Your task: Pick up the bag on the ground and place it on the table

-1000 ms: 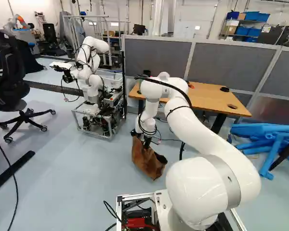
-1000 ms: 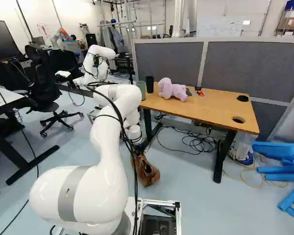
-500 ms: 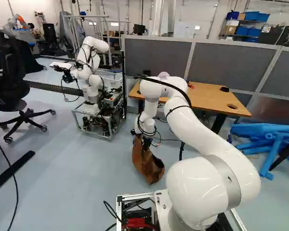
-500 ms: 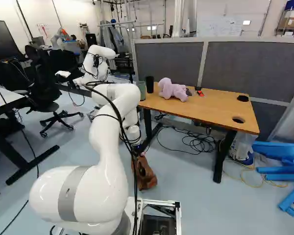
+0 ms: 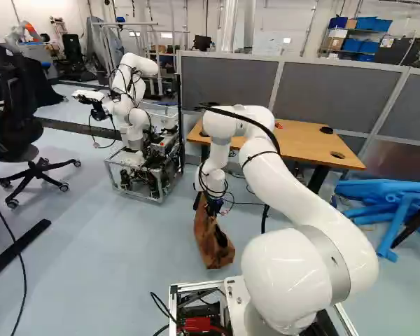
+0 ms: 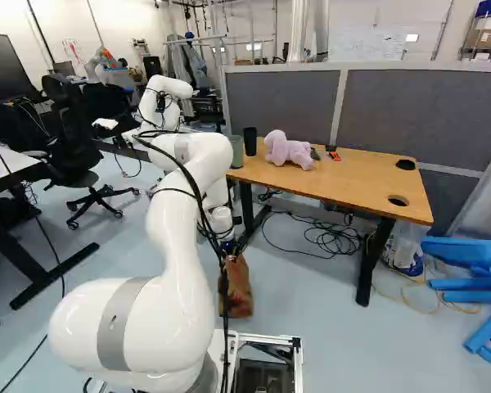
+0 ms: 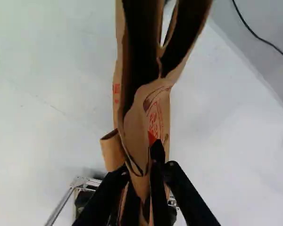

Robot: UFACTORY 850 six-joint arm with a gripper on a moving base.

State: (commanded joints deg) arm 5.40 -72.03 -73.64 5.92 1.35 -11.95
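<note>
In the left base view my gripper (image 5: 213,204) points down at the top of the brown paper bag (image 5: 211,245). The wrist view has my gripper (image 7: 142,170) shut on the bag's rim, with folded paper pinched between the two dark fingers. Ahead of them the bag (image 7: 153,110) shows its open mouth and red print. It hangs nearly upright beneath the gripper; whether its bottom touches the floor I cannot tell. The wooden table (image 6: 344,178) stands beyond it, to its right in the right base view.
On the table are a pink plush toy (image 6: 289,151), a dark cup (image 6: 250,141) and a small red item (image 6: 334,155). Cables (image 6: 327,237) lie under it. Another robot (image 5: 129,105) stands at the left, near an office chair (image 5: 28,154). Blue tubes (image 5: 388,203) lie at the right.
The bag has swung from a slant to nearly upright beneath the gripper, which has risen slightly with the bag's rim in it. The base has not moved.
</note>
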